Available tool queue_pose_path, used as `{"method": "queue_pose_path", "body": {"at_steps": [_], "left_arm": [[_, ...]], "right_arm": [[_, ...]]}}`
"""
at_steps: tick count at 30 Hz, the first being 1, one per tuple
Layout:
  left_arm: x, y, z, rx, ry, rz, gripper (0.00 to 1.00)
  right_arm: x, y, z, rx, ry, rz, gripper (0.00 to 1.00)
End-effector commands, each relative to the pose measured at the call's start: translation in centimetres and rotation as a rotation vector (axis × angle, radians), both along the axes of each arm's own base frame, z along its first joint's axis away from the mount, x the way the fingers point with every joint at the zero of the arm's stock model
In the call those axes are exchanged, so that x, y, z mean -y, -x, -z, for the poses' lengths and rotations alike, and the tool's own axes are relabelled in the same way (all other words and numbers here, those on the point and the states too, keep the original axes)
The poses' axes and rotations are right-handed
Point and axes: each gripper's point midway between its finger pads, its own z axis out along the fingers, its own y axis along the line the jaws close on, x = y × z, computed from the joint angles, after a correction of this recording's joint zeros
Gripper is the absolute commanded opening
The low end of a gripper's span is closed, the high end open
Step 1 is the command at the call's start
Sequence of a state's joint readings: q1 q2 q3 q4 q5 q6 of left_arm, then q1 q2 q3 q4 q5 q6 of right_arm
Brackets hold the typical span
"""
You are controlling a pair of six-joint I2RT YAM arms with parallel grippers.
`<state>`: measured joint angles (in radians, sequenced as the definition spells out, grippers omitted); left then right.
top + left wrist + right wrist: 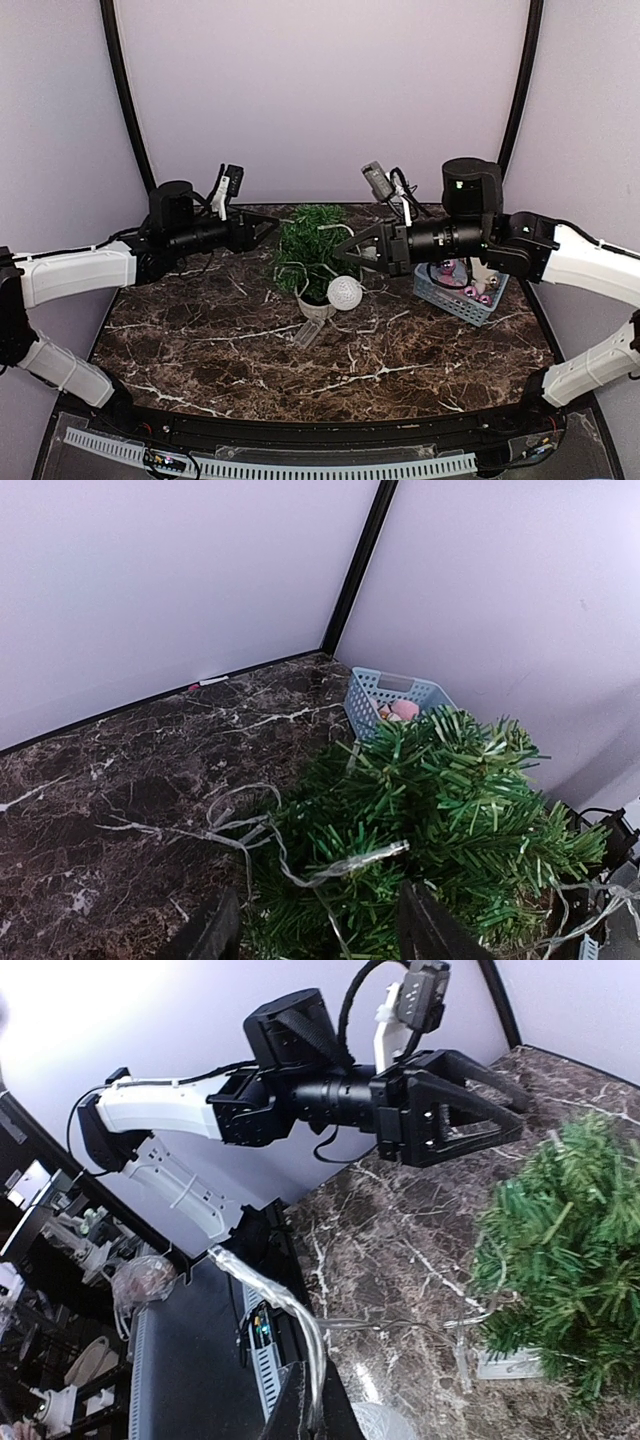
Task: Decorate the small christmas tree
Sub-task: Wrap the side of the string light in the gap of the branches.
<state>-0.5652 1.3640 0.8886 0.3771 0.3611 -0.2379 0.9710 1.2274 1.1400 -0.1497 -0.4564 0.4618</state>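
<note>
Top view: the small christmas tree (312,245) sits mid-frame, between our two grippers. Left gripper (270,228): jaws partway apart at the branches, no grip we can see. Right gripper (343,252): clamped on the light string (290,1310).

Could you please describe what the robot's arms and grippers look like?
The left arm and right arm share white shell links and black cylindrical joints. The left gripper and right gripper are black, with open-framed triangular fingers. Each wrist carries a camera on a white bracket, with black cables.
</note>
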Motion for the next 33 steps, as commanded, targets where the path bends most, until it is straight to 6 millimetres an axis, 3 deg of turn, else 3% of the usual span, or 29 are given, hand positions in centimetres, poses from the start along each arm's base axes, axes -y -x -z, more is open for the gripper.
{"method": "queue_pose_path", "body": {"at_steps": [1, 8, 14, 18, 24, 29, 33], "left_arm": [[-0.5, 1.0, -0.6, 0.019, 0.016, 0.004, 0.58], [-0.7, 1.1, -0.5, 0.025, 0.01, -0.001, 0.61], [-1.1, 1.2, -1.3, 0.053, 0.021, -0.022, 0.66], [-1.5, 1.3, -2.2, 0.075, 0.032, -0.037, 0.69], [-2.6, 1.6, -2.1, 0.085, 0.024, -0.082, 0.75], [-3.1, 1.9, -1.7, 0.071, -0.001, -0.094, 0.75], [-3.1, 2.2, -2.0, 0.086, -0.002, -0.085, 0.76]], "right_arm": [[-1.6, 2.8, -3.7, 0.051, -0.123, -0.166, 0.0], [-3.4, 4.9, -5.7, 0.076, -0.156, -0.31, 0.0], [-6.2, 2.2, -5.7, 0.09, -0.125, -0.243, 0.0], [-7.0, 0.2, -8.1, 0.132, -0.144, -0.151, 0.0], [-4.8, -2.2, -10.4, 0.218, -0.134, 0.023, 0.0], [-2.2, -3.8, -8.4, 0.188, -0.079, 0.122, 0.0], [-0.4, -3.7, -6.6, 0.154, -0.036, 0.155, 0.0]]}}
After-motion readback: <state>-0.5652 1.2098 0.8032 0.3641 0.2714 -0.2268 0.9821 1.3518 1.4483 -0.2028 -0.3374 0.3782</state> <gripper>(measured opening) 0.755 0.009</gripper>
